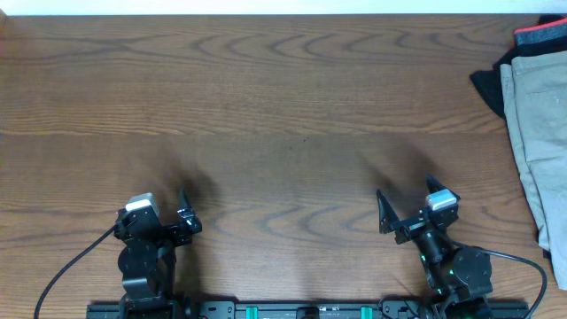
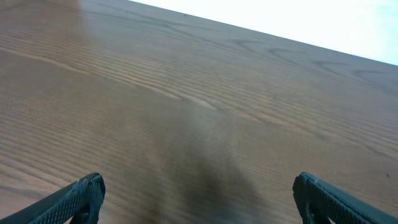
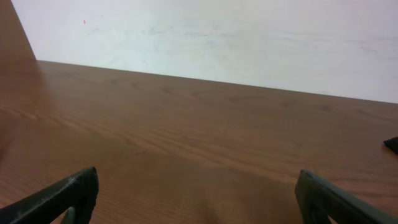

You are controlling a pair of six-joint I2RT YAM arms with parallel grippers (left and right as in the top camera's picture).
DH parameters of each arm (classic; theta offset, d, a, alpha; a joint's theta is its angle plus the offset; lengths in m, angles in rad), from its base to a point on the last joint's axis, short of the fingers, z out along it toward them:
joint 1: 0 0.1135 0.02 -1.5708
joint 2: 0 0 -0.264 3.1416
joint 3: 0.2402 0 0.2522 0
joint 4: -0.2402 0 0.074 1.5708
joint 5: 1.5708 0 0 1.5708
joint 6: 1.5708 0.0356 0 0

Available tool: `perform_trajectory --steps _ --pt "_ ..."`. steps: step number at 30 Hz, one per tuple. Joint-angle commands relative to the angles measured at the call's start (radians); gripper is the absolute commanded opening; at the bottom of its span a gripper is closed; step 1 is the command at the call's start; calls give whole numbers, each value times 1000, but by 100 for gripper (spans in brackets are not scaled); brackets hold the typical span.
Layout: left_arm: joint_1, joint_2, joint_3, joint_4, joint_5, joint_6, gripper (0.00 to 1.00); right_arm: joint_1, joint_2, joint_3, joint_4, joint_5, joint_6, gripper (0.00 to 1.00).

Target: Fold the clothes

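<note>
The pale grey clothes (image 1: 542, 133) lie bunched at the far right edge of the wooden table (image 1: 283, 106), partly cut off by the frame. My left gripper (image 1: 164, 211) is open and empty near the front left, over bare wood (image 2: 199, 186). My right gripper (image 1: 409, 199) is open and empty near the front right, well to the left of the clothes and not touching them (image 3: 198, 182). The clothes show only as a dark edge in the right wrist view.
A black garment with red trim (image 1: 534, 37) lies under and behind the pale grey clothes at the back right corner; its dark edge shows at the right of the right wrist view (image 3: 392, 144). A pale wall (image 3: 217, 43) runs behind the table's far edge.
</note>
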Motion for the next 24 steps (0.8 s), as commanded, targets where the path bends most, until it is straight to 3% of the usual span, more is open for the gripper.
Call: perform_trajectory --steps 1,15,24 --pt "5 -6 -22 0 2 -5 98 16 -9 -4 -1 10 6 99" --pt "5 -6 -22 4 7 -6 98 16 -9 -4 -1 10 6 99" --pt "5 -6 -22 6 215 -6 98 16 -9 -4 182 -107 113 99"
